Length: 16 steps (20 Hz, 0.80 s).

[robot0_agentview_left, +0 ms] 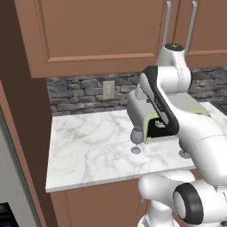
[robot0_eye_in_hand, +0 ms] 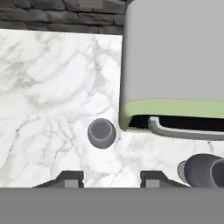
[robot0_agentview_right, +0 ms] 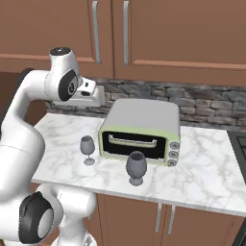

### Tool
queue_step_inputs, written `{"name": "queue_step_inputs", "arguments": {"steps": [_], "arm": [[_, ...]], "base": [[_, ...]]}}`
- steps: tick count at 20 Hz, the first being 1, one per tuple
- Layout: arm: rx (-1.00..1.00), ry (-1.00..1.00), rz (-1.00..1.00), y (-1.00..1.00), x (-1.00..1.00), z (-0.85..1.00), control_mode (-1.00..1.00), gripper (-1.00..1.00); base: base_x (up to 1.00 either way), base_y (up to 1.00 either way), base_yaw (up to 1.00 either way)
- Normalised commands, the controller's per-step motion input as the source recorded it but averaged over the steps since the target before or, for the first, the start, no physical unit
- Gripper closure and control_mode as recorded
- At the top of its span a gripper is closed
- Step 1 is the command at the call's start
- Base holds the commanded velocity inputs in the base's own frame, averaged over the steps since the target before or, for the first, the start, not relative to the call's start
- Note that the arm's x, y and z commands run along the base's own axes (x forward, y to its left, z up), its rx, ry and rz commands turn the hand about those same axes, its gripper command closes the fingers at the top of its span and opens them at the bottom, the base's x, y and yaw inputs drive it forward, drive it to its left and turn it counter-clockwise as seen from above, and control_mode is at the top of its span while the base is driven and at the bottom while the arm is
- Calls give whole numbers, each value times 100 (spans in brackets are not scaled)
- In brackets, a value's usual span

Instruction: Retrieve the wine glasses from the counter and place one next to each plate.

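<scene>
Two grey-blue wine glasses stand upright on the white marble counter in front of a toaster oven. The left wine glass is seen from above as a round rim in the hand view. My gripper hovers high over it, open, with nothing between its fingertips. The right wine glass stands nearer the counter's front edge; in the left base view my arm hides all of it but its foot. The plates are out of view.
A grey toaster oven with green trim stands close behind the glasses. Brown wall cabinets hang overhead. The stone backsplash carries an outlet. A dark stove edge borders the counter's right end.
</scene>
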Motion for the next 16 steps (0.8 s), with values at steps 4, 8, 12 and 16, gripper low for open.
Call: {"name": "queue_step_inputs", "arguments": {"steps": [4,8,12,16], "arm": [[0,-8,0,0,-35,0,-100,-100],[0,-5,0,-4,-70,0,-100,-100],[0,-7,-9,-4,-70,1,-100,-100],[5,0,-28,-11,-54,0,-100,-100]], "base": [[0,0,0],[0,0,0],[0,0,0],[0,0,0]]}}
